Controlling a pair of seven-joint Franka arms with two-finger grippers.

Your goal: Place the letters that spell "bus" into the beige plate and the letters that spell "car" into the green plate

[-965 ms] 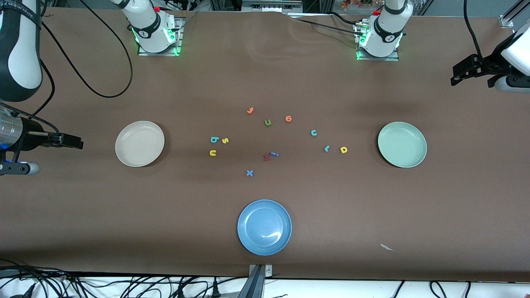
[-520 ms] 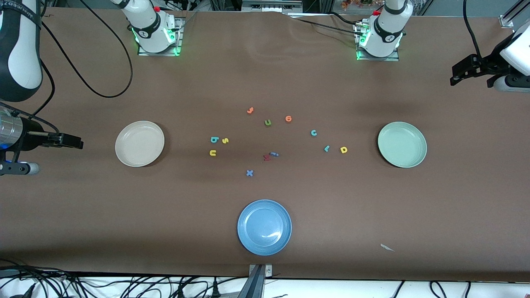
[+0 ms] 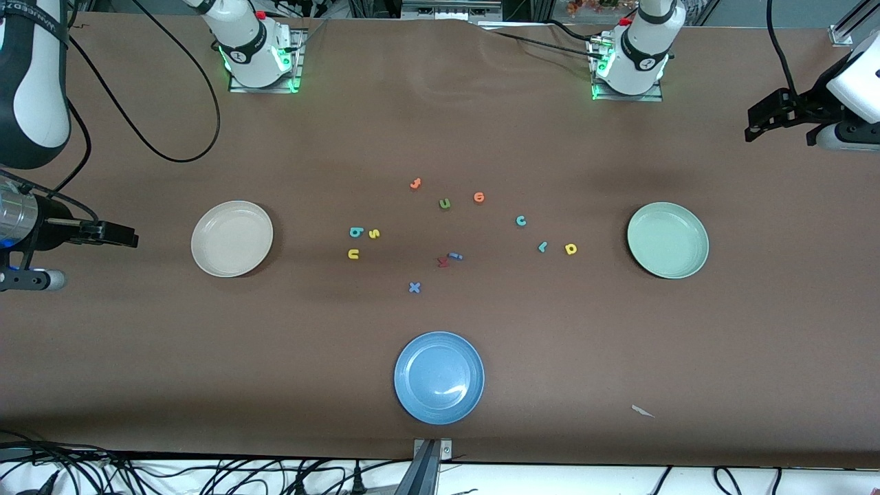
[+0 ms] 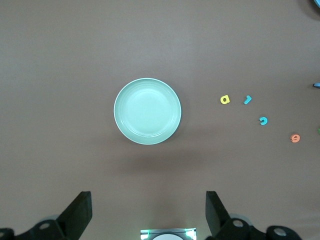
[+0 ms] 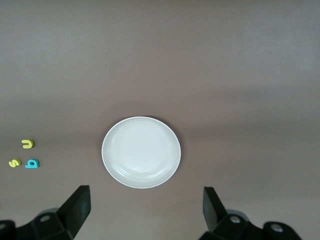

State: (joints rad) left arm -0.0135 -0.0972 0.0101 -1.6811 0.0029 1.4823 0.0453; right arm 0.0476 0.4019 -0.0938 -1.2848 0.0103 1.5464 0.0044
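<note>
A wide brown table (image 3: 619,344) carries three round shallow plates of one size: the beige plate (image 3: 232,238) toward the right arm's end, the green plate (image 3: 667,240) toward the left arm's end, and a blue plate (image 3: 438,377) nearest the front camera; all three are empty, with bare tabletop all round each rim. Between beige and green lie twelve tiny foam letters, scattered and mostly apart. Near the beige plate, at its 3 o'clock, sit the teal "b" (image 3: 355,232), the yellow "s" (image 3: 374,234) just beside it, and the yellow "u" (image 3: 353,254) nearer the camera. Near the green plate, at its 9 o'clock, the yellow "a" (image 3: 570,249), then the teal "r" (image 3: 542,246) and the teal "c" (image 3: 521,221). Mid-table are two orange letters (image 3: 479,198), an olive "u" (image 3: 445,203), a red letter touching a blue one (image 3: 455,256), and a blue "x" (image 3: 414,287). The left gripper (image 4: 149,212) hangs high over the green plate, fingers spread wide, empty; the right gripper (image 5: 146,210) hangs likewise over the beige plate, fingers apart
</note>
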